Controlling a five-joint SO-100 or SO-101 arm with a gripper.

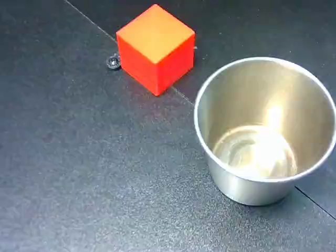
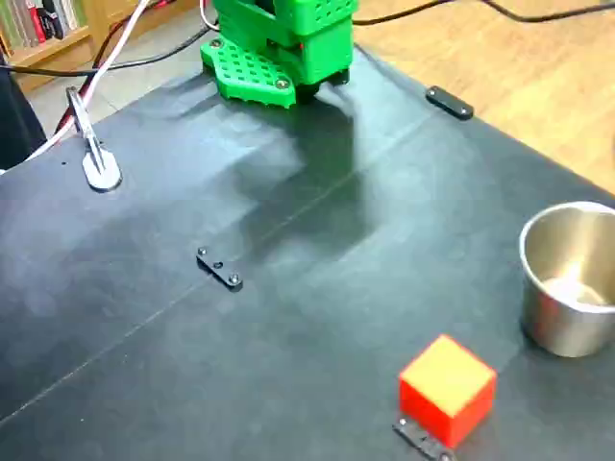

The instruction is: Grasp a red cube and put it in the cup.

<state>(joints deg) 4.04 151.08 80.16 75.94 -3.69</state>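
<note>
**Red cube sits outside empty steel cup**

The gripper's fingers are out of frame in both fixed views, so their state cannot be told; only the arm's green perforated base (image 2: pixel 279 53) shows. The shiny, thin-rimmed metal cup (image 1: pixel 247 184) holds nothing but reflections. The matte, sharp-edged red cube (image 1: pixel 156 47) rests on the dark textured table (image 1: pixel 79 173), at the cup's ten o'clock, apart from it.

One fixed view close above, another farther, facing the green arm base (image 2: pixel 283 48); shared red cube (image 1: pixel 156 47) and cup (image 1: pixel 265 131)
</note>
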